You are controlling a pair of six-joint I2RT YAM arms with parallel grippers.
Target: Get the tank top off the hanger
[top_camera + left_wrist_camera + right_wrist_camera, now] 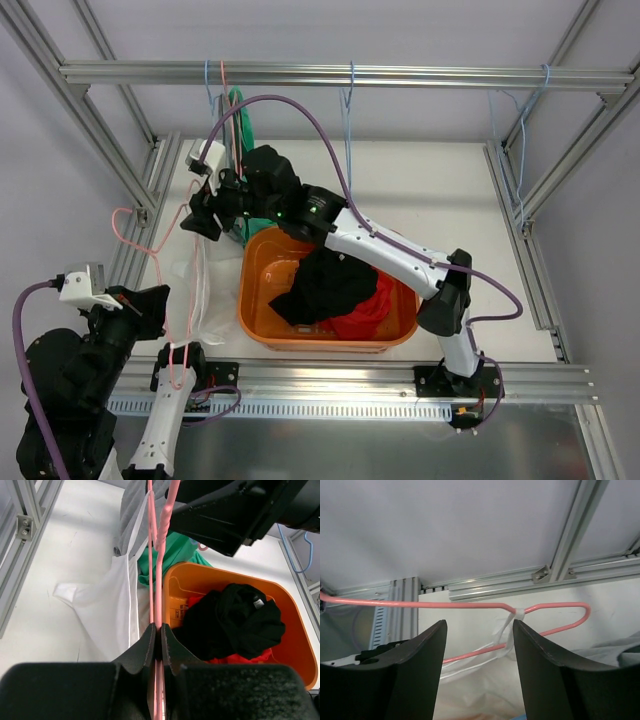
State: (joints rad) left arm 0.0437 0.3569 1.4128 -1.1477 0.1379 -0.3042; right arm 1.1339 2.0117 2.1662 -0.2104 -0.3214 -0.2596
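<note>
A pink wire hanger (125, 210) carries a white tank top (200, 290) that sags onto the table left of the bin. My left gripper (178, 362) is shut on the hanger's wire near the front rail; in the left wrist view its jaws (159, 630) pinch the pink wire (158, 580), with the tank top (107, 605) to the left. My right gripper (200, 222) is open at the hanger's far end. In the right wrist view the gripper (479, 625) is empty; a white strap (512, 622) is looped over the hanger (445, 604) just beyond the right finger.
An orange bin (300, 340) holds a black garment (325, 285) and a red one (370, 312) right of the tank top. A green garment (240, 112) hangs from the top rail behind my right arm. Blue strings (349, 110) hang from that rail. Frame rails border the table.
</note>
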